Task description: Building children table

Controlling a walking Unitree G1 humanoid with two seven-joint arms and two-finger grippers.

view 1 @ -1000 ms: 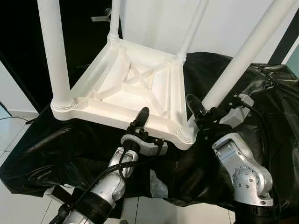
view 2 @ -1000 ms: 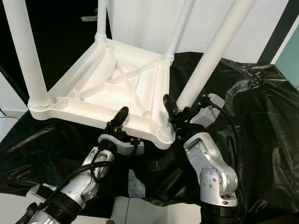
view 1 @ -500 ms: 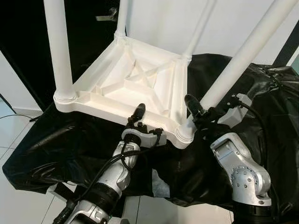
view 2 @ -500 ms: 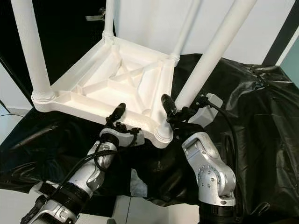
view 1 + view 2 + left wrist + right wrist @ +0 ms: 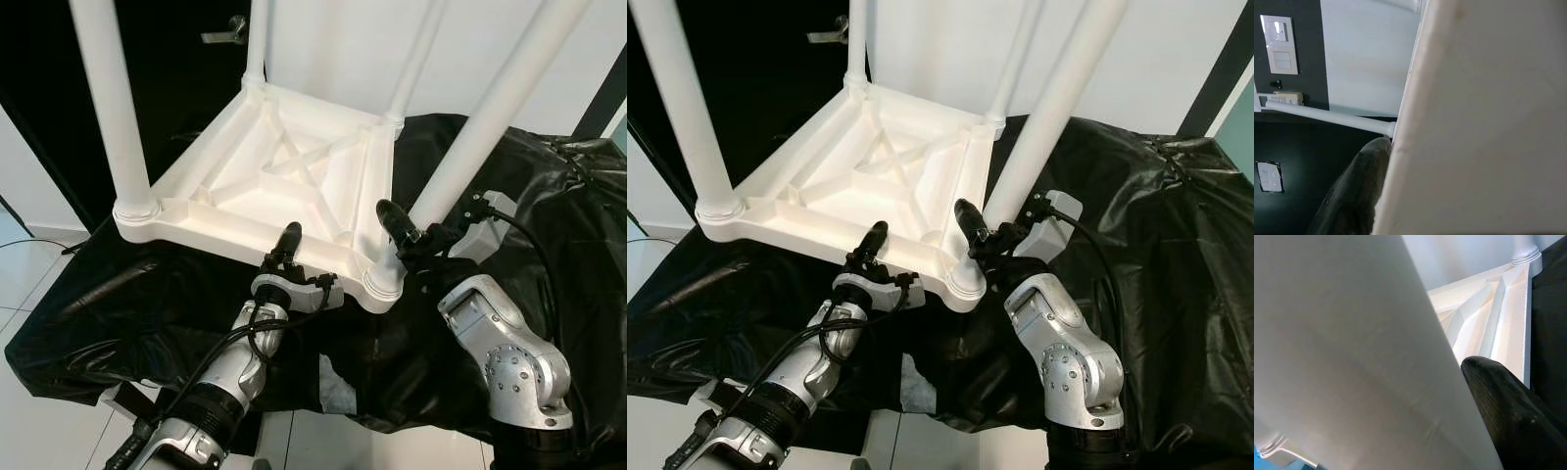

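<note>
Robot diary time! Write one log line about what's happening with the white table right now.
table: upside down on black sheet, four legs up | left gripper: on near rim | right gripper: on near-right leg | step: holding table

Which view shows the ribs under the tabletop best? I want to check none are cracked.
The left eye view: the whole crossed ribs of the upturned tabletop lie open there. The right eye view shows the same. The right wrist view catches a few ribs behind a leg; the left wrist view shows just a blurred edge.
</note>
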